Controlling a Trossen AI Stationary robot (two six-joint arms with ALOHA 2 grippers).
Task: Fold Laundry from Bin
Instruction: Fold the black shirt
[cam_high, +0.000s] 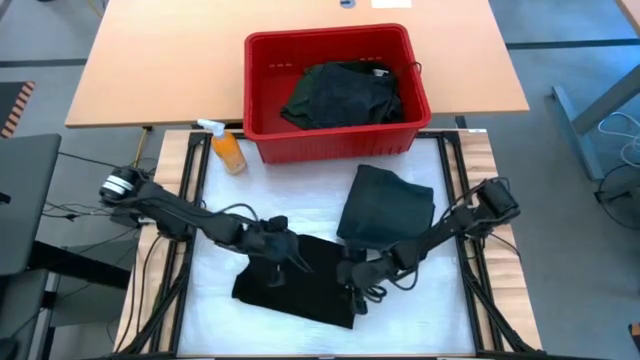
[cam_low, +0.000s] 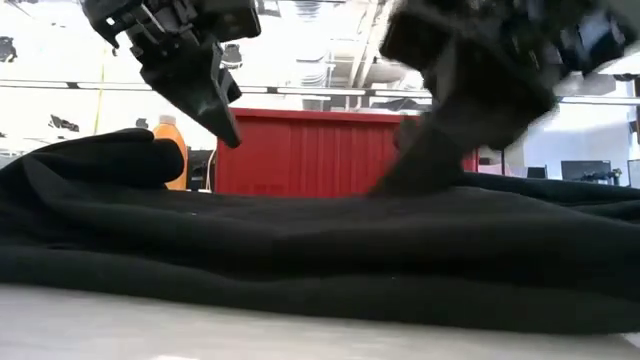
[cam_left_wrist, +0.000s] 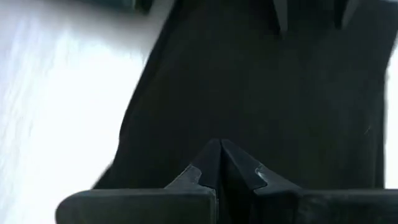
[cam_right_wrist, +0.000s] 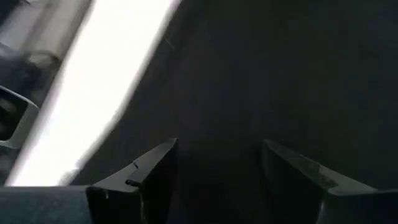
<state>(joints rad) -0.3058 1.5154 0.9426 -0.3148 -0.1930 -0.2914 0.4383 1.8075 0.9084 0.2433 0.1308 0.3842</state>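
The red bin (cam_high: 262, 95) stands at the table's far side with dark laundry (cam_high: 345, 95) heaped inside. A folded dark green garment (cam_high: 385, 205) lies flat in front of it. A black garment (cam_high: 300, 285) lies spread near the table's front edge. My left gripper (cam_high: 297, 264) is shut, with nothing in it, and hangs a little above the black garment's left half (cam_low: 120, 170). My right gripper (cam_high: 353, 295) is open, slanting down over the garment's right part (cam_right_wrist: 261, 74). My right gripper's open fingers (cam_low: 390, 180) come down from above and from the right onto the black garment's top surface. Blur covers the spot, so I cannot tell whether they touch the cloth.
An orange spray bottle (cam_high: 228, 150) stands left of the bin. White table surface (cam_high: 215, 215) lies bare to the left of the garments. A wooden table (cam_high: 150, 70) extends beyond the bin.
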